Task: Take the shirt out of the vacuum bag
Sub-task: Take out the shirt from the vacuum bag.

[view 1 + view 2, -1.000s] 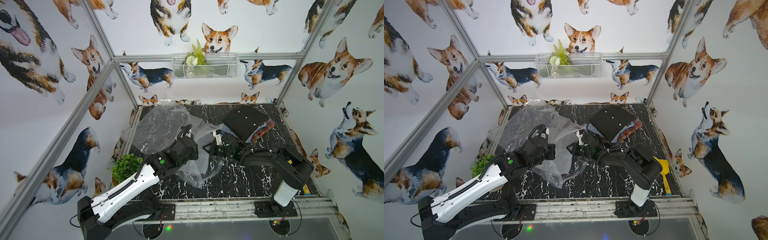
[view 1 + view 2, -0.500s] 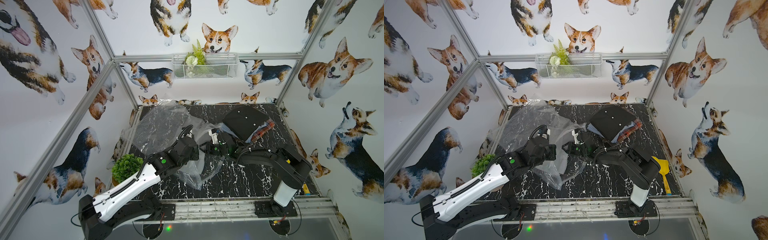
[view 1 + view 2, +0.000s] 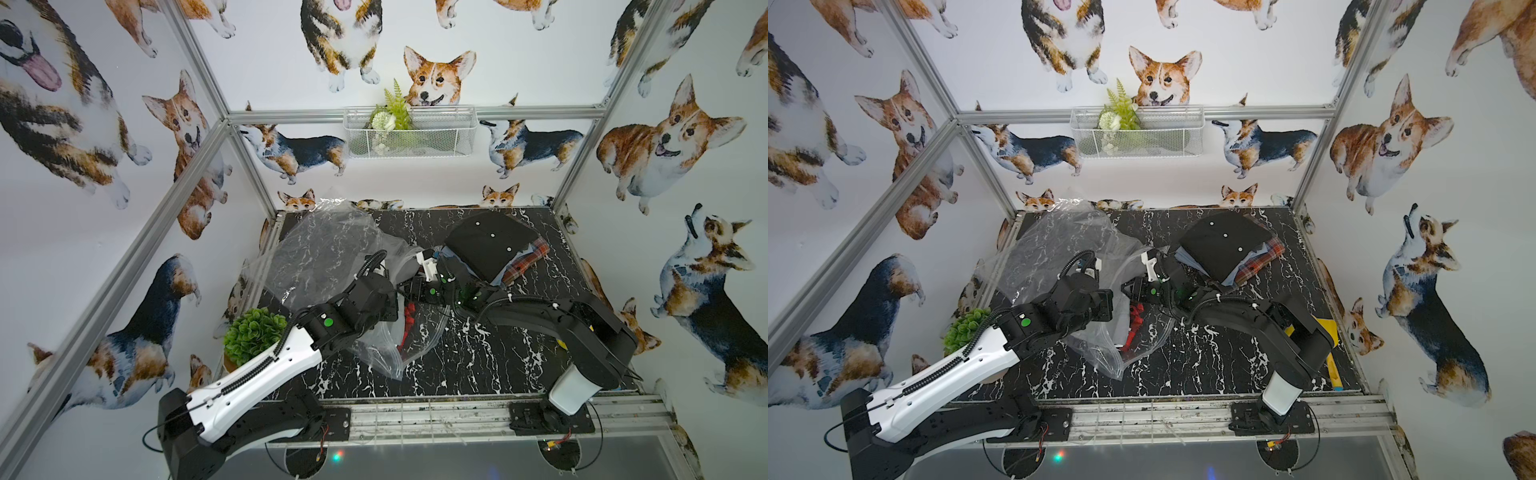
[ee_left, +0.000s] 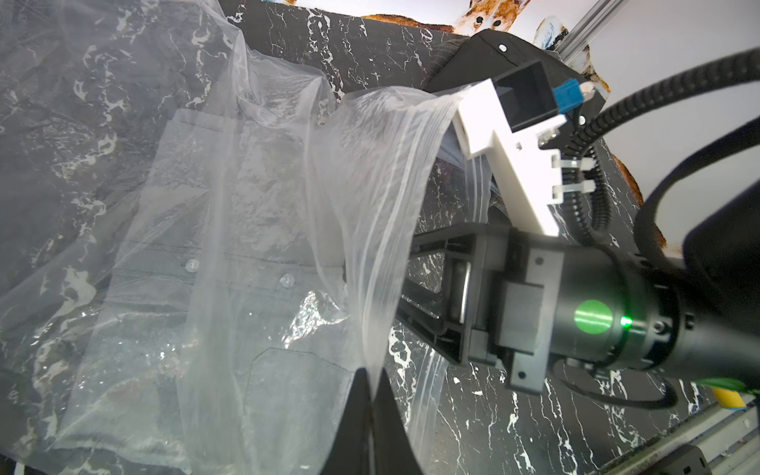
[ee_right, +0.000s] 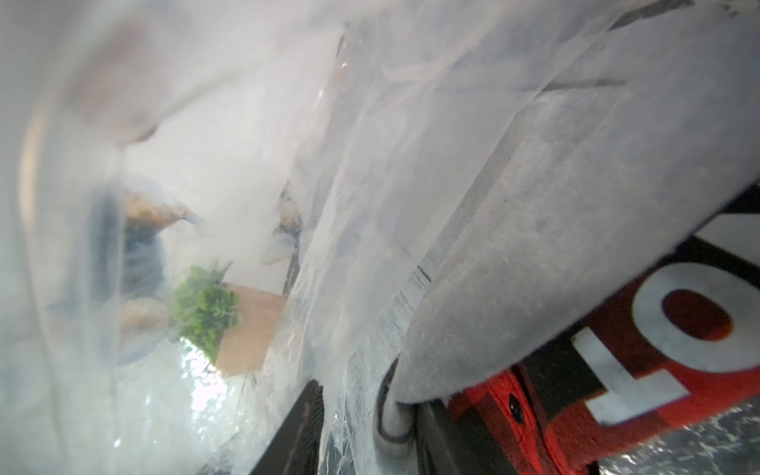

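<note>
Marble tabletop (image 3: 457,365): left tool (image 4: 371,384) pinches vacuum bag (image 4: 370,164); outstretched right tool (image 5: 366,415) inside, grip unclear.

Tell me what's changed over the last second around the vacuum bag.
The right gripper slid toward the left gripper, deeper into the mouth of the vacuum bag; whether it grips anything cannot be told. The left gripper stays shut on the bag's edge, holding it up. The grey shirt remains inside, and the folded clothes pile has not moved.
</note>
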Tool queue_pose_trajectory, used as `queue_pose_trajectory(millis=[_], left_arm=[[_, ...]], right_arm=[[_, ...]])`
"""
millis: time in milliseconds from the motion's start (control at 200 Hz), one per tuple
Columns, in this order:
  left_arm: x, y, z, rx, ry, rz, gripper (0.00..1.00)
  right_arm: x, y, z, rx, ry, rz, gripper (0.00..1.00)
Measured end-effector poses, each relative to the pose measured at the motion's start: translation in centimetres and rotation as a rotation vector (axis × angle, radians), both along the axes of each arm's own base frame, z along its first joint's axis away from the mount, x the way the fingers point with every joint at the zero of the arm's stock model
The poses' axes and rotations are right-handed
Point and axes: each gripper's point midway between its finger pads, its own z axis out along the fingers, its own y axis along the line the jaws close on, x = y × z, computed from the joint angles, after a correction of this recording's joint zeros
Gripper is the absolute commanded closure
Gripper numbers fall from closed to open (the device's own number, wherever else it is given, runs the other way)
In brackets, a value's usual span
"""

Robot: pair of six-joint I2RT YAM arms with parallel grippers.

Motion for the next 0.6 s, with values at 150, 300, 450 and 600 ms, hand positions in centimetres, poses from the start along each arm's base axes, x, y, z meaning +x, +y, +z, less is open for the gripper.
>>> queue_pose_trajectory(millis=[150,300,450,600], left_arm=[[0.0,-0.1,0.0,-0.002,0.002,-0.003,1.0],[0.0,-0.1,0.0,-0.002,0.003,-0.003,1.0],[-0.1,0.0,0.0,-0.003,0.002,-0.003,1.0],[-0.1,0.0,-0.1,-0.004,0.004,-0.001,1.0]], right_arm=[[-0.6,-0.2,-2.4,-0.035,0.041,0.015,0.6],[-1.2,-0.5,-5.3,-0.08,0.091,0.027,0.59],[-1.8,-0.7,-6.8,-0.101,0.115,0.038,0.58],[-2.2,-1.0,-8.0,-0.113,0.127,0.04,0.56]])
